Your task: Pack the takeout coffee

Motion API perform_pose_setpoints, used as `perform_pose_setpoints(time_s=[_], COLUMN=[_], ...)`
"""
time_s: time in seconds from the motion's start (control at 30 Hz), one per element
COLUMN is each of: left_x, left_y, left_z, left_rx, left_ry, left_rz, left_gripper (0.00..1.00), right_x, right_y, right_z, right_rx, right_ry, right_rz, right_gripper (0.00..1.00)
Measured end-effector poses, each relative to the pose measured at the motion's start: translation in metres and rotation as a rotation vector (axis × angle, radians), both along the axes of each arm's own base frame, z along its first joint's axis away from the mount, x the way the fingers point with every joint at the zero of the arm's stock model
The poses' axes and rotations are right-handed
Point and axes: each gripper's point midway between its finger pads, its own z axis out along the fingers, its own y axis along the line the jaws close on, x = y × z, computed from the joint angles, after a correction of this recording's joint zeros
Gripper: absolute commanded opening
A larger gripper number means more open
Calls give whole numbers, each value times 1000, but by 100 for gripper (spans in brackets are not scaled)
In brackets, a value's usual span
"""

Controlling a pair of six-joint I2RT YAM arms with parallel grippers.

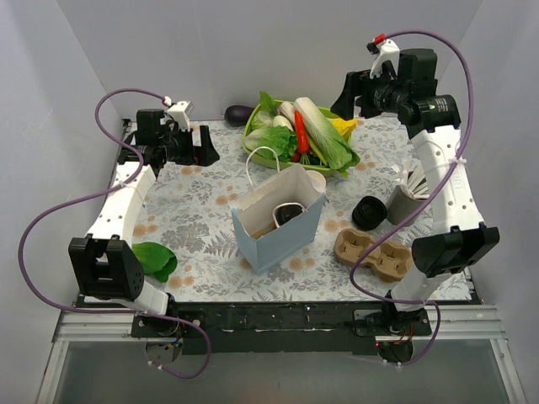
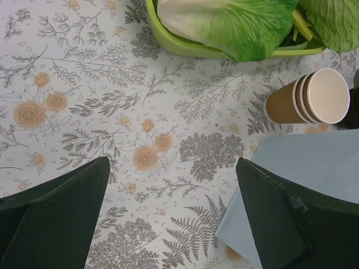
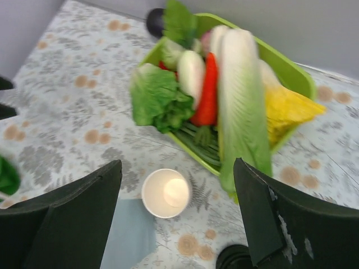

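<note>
The takeout coffee [image 1: 289, 214], a tan cup with a black lid, rests inside the open blue bag [image 1: 278, 225] at the table's middle. My left gripper [image 1: 205, 145] hovers at the back left, away from the bag. Its wrist view shows it [image 2: 173, 162] open over bare tablecloth, with a corner of the blue bag [image 2: 314, 162] by the right finger. My right gripper [image 1: 346, 94] is raised high at the back right. In its wrist view it [image 3: 177, 162] is open and empty, above the lidless tan cup [image 3: 166, 193] and the bag's edge [image 3: 129, 235].
A green tray [image 1: 253, 126] of vegetables stands at the back, with a dark eggplant [image 1: 237, 114] to its left. The lidless cup stack [image 2: 314, 96] stands behind the bag. To the right are black lids [image 1: 369, 212], a stirrer cup [image 1: 408, 199] and a pulp carrier [image 1: 372, 252]. A green leaf [image 1: 154, 259] lies front left.
</note>
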Motion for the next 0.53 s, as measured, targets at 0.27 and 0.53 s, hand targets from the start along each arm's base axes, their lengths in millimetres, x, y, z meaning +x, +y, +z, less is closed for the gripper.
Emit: perform_pose_setpoints(time_s=[0.27, 0.53], left_x=[24, 51], left_y=[9, 23], left_z=[18, 30], left_rx=[-1, -4], left_ry=[-52, -91], left_rz=[86, 161], left_gripper=[98, 98], right_x=[30, 39], right_y=[-57, -84], right_z=[-28, -29], right_rx=[-135, -188], right_ry=[40, 21], right_rz=[-346, -483], right_gripper=[96, 96])
